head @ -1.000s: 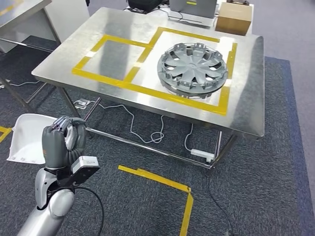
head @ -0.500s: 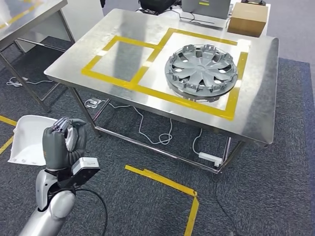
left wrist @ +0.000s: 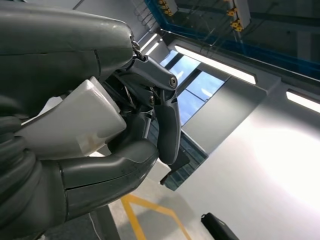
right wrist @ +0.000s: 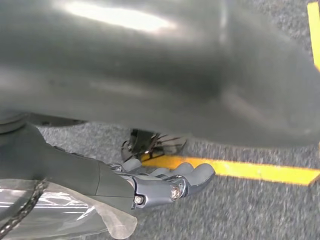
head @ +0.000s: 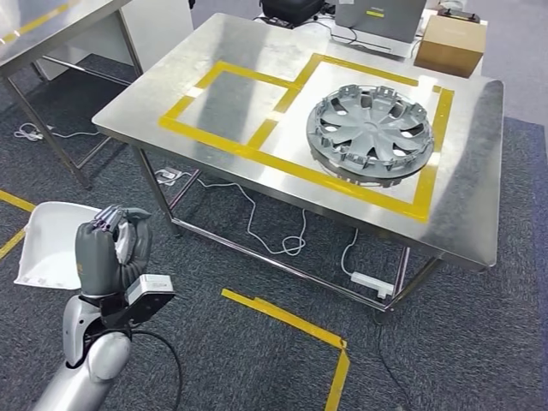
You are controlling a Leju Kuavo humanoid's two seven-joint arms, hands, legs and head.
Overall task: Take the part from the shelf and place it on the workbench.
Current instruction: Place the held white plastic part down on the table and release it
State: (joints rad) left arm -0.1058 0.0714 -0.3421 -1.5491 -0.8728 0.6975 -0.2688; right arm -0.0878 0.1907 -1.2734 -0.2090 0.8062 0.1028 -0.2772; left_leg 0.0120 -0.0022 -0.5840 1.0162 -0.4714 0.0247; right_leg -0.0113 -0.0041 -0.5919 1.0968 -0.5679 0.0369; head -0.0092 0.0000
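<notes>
My left hand is raised at the lower left of the head view and grips a white plastic part that sticks out to its left. In the left wrist view the fingers curl round the same white part. Ahead and to the right stands the steel workbench, marked with yellow tape rectangles. The smaller left rectangle is bare; a grey wheel cover lies in the larger right one. My right hand hangs low over the carpet, fingers stretched out and holding nothing.
A cardboard box and a grey device sit at the bench's far edge. Cables and a power strip lie on the carpet under it. Another steel table stands at the far left. Yellow floor tape runs across the carpet.
The whole picture has shifted: the bench now sits further right and a little lower in the head view, so the camera has moved. My left hand still holds the white part the same way.
</notes>
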